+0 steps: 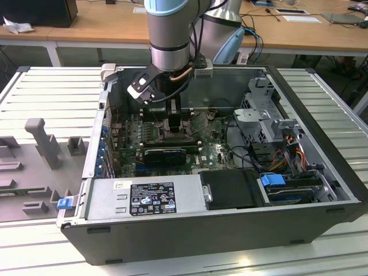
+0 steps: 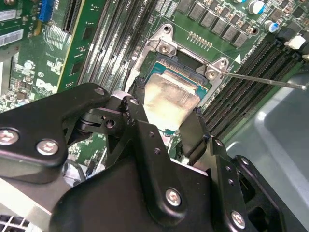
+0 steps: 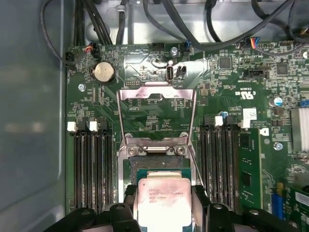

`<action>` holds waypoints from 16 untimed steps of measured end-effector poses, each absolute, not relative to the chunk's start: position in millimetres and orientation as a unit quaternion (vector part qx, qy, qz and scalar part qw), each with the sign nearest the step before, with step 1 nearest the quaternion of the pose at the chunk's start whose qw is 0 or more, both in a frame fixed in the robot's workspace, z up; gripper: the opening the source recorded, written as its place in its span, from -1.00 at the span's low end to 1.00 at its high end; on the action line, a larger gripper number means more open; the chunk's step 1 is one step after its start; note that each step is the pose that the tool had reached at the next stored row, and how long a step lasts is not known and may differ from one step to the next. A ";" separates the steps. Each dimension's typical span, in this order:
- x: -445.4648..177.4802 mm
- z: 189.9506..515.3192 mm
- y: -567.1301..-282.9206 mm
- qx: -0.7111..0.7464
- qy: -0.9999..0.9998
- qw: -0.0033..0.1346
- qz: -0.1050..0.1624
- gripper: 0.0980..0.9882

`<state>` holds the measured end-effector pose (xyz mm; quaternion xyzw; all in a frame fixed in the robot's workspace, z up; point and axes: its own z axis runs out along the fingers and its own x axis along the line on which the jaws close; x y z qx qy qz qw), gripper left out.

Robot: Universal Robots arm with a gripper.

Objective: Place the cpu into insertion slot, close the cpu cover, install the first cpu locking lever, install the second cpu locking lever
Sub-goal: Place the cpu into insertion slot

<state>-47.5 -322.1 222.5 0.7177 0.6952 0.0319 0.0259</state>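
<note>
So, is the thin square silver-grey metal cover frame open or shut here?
Open. In the first wrist view the cpu cover is swung back, green board showing through its window.

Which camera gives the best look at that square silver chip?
The first wrist view: the cpu faces the camera squarely, between the fingers of the gripper. The second wrist view shows it slanted, its near edge behind the gripper. In the exterior view the arm stands in front of it.

Place: a robotics lab or workshop is suggested.
Work surface: an opened computer case [image 1: 190, 230] is set on a ribbed metal tabletop [image 1: 52, 92].
Background: wooden desks [image 1: 103, 23] with cables [image 1: 259, 26] are seen.
</note>
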 end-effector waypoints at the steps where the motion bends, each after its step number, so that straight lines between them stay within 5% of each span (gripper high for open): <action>1: -47.2 219.0 -322.1 0.718 0.695 0.026 0.032 -0.02; 16: -44.1 200.8 -319.7 0.710 0.703 0.026 0.032 -0.02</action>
